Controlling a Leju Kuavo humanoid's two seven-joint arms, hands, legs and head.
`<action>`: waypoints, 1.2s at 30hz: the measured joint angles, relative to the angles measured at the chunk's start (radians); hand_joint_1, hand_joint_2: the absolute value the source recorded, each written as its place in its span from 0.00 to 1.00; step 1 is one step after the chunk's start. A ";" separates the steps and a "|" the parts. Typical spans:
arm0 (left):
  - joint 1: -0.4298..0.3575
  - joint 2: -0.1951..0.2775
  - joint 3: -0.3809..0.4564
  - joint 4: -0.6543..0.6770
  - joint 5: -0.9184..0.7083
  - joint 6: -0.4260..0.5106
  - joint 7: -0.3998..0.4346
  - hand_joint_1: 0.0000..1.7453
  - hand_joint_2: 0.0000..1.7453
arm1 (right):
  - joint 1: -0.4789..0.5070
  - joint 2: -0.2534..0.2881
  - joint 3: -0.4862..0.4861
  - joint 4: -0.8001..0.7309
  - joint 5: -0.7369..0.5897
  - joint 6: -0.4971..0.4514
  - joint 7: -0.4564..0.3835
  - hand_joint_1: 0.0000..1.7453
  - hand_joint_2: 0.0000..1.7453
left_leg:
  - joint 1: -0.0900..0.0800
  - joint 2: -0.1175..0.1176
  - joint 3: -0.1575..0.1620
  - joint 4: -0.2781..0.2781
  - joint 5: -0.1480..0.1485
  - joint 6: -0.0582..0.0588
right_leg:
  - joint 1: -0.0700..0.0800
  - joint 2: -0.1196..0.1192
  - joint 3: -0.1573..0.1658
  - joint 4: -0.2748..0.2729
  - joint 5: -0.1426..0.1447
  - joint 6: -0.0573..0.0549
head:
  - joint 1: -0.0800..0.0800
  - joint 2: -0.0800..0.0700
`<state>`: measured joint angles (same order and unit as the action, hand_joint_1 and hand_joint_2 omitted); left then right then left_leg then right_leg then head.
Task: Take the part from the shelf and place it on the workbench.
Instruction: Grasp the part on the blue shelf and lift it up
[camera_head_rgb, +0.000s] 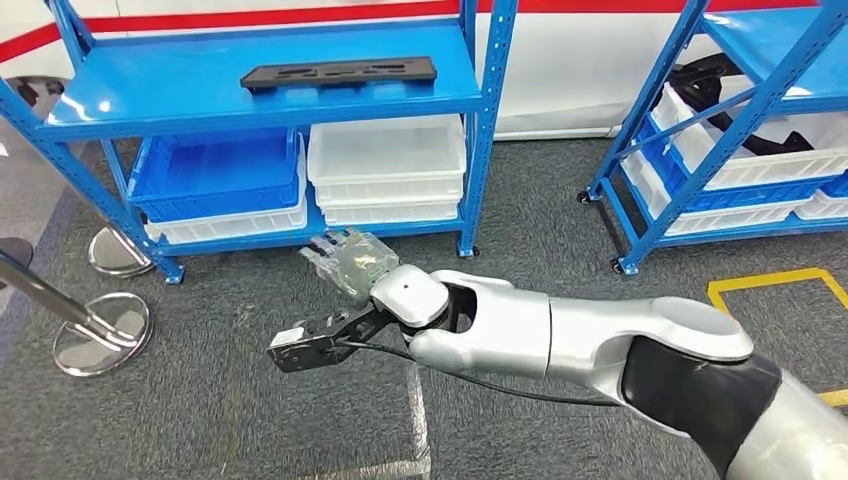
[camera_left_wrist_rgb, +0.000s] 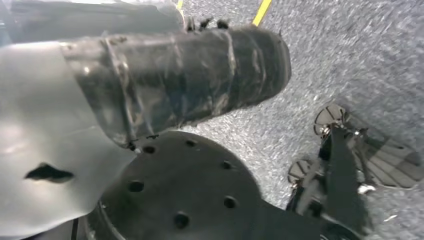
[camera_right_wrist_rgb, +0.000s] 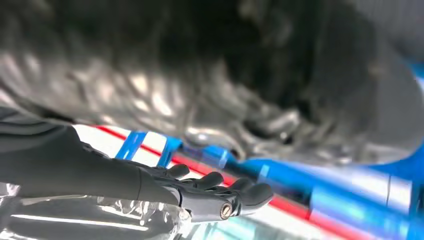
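The black part lies flat on the blue shelf. The right hand reaches out below it, fingers straight, holding nothing.

Flat black part on blue shelf.

Grey carpet covers the floor, marked with yellow tape. Two blue racks stand before a white wall with a red stripe. Blue and white bins fill the lower shelves.
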<state>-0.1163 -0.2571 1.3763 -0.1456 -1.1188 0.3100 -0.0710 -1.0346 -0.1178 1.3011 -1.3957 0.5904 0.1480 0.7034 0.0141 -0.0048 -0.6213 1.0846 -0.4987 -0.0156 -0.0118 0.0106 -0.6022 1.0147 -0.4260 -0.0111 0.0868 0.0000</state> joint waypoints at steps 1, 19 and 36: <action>0.001 -0.002 -0.001 0.000 0.000 0.000 0.000 0.00 0.00 | 0.001 -0.005 -0.009 -0.003 0.022 -0.003 0.000 0.00 0.00 | 0.001 0.001 -0.029 0.060 -0.027 -0.003 | 0.001 0.001 0.003 -0.002 -0.001 -0.004 | -0.002 0.000; -0.002 -0.018 -0.004 0.000 -0.001 0.000 -0.010 0.00 0.00 | 0.012 -0.056 -0.062 -0.049 0.080 -0.001 -0.002 0.00 0.00 | 0.004 0.000 0.017 -0.056 0.048 0.043 | 0.000 -0.001 -0.135 0.297 -0.138 0.047 | 0.004 0.000; -0.003 -0.022 -0.004 0.000 -0.001 0.015 -0.014 0.00 0.00 | 0.008 -0.063 -0.062 -0.069 0.083 -0.001 -0.002 0.00 0.00 | 0.001 -0.001 -0.107 0.178 -0.025 -0.002 | 0.003 -0.001 0.001 0.015 -0.013 -0.008 | -0.008 0.000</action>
<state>-0.1193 -0.2789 1.3722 -0.1453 -1.1196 0.3250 -0.0854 -1.0264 -0.1808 1.2390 -1.4650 0.6738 0.1469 0.7011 0.0147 -0.0055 -0.7281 1.2626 -0.5233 -0.0181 -0.0087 0.0101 -0.6012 1.0294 -0.4386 -0.0195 0.0793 0.0000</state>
